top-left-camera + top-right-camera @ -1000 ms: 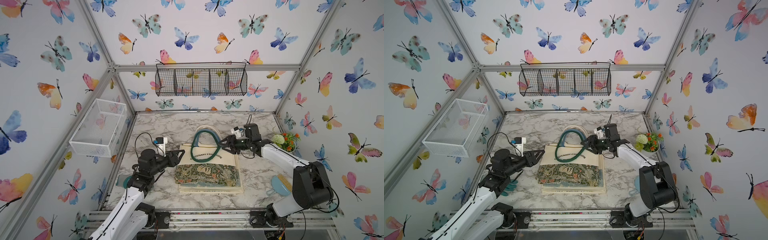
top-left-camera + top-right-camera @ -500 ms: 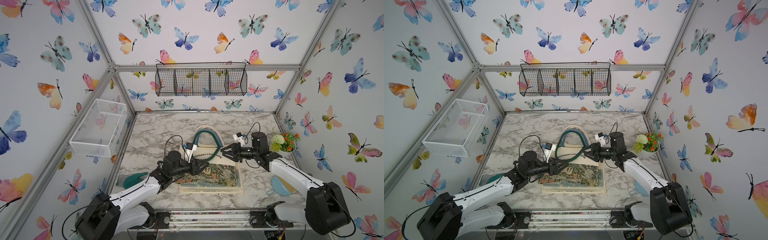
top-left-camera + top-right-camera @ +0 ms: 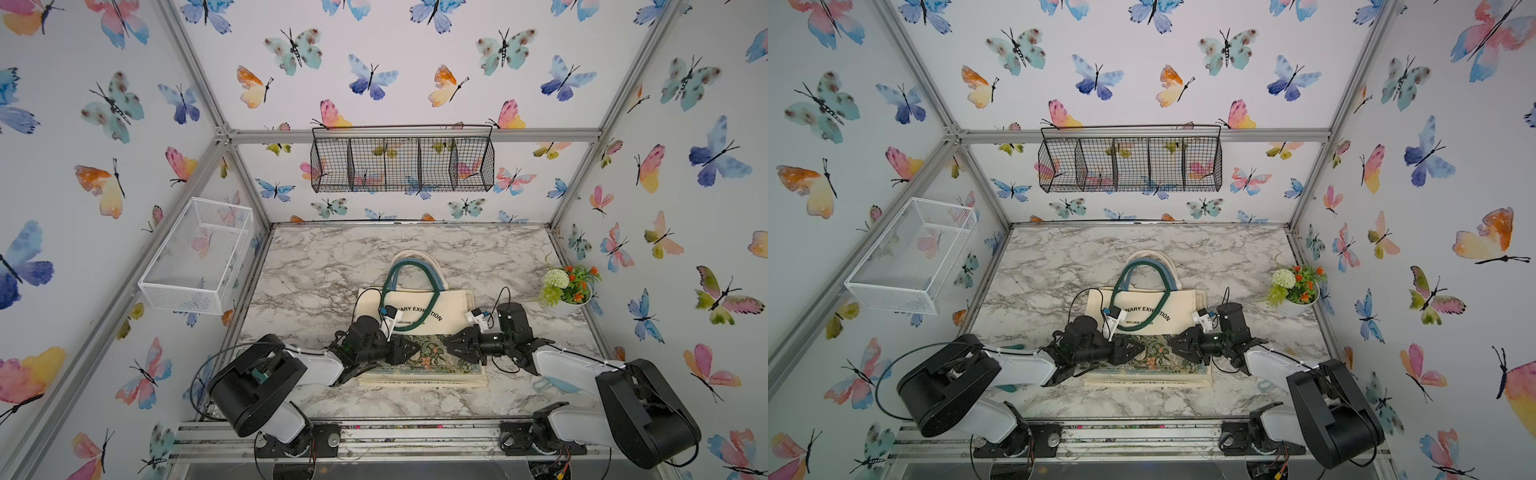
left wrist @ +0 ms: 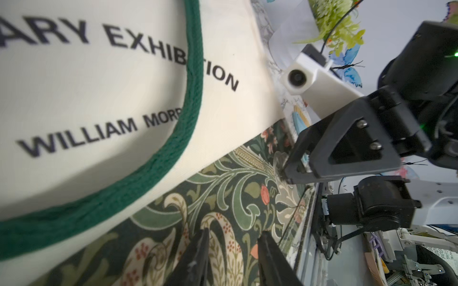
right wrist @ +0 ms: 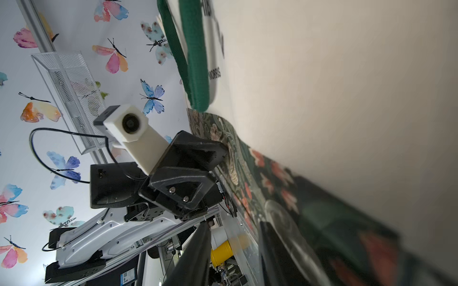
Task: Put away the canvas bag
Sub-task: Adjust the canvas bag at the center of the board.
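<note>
The canvas bag (image 3: 453,305) lies flat on the marble table (image 3: 332,257), cream with black lettering, green handles (image 3: 392,276) and a dark floral band (image 3: 432,353) along its near side. It shows in both top views. My left gripper (image 3: 415,350) and right gripper (image 3: 446,345) face each other low over that band, tips a short way apart. In the left wrist view the left gripper (image 4: 233,247) is open, with floral cloth lying flat in the gap. The right gripper (image 5: 234,250) is open too, with one of its fingers (image 5: 272,252) against the band.
More folded cream bags (image 3: 419,377) lie stacked under the canvas bag. A black wire basket (image 3: 402,164) hangs on the back wall and a white mesh basket (image 3: 195,257) on the left wall. A flower pot (image 3: 567,291) stands at the right.
The left arm has swung in from the bag's left side and the right arm has come from beside the handles, both down onto the floral band, ending tip to tip. Both pairs of jaws stand narrower than before.
</note>
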